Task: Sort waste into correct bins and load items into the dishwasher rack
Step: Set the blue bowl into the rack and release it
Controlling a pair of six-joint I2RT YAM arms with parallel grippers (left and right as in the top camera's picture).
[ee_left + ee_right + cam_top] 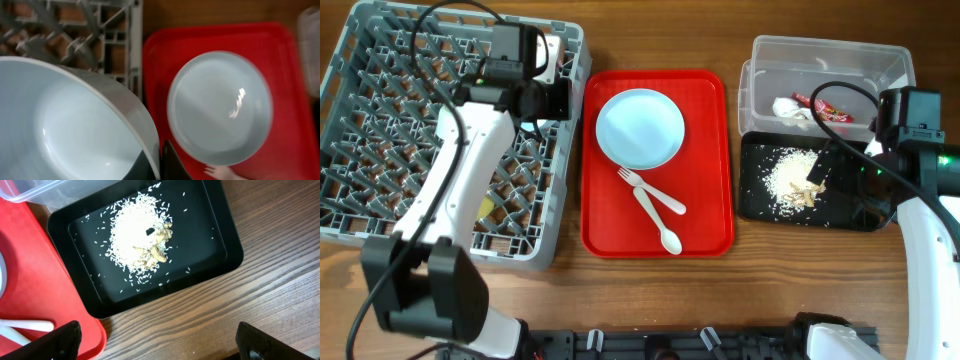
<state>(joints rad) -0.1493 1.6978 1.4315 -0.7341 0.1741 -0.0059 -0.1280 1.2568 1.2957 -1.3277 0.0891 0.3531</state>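
My left gripper [542, 88] hangs over the right edge of the grey dishwasher rack [380, 120]. It is shut on the rim of a pale blue bowl [75, 125], which is mostly hidden by the arm in the overhead view. On the red tray [705, 90] lie a pale blue plate [640, 128] [220, 107], a white fork [650, 188] and a white spoon [660, 222]. The clear tub [880, 60] holds a red wrapper [832, 108] and a white tissue [790, 108]. Pale food scraps [140, 240] lie in the black tray [220, 235]. My right gripper [157, 340] is open and empty above that tray.
The rack's pegs [75, 40] stand just behind the held bowl. A dark cable [840, 95] loops over the tub and black tray. Bare wooden table [240, 300] lies in front of the black tray. A black rail [670, 340] runs along the front edge.
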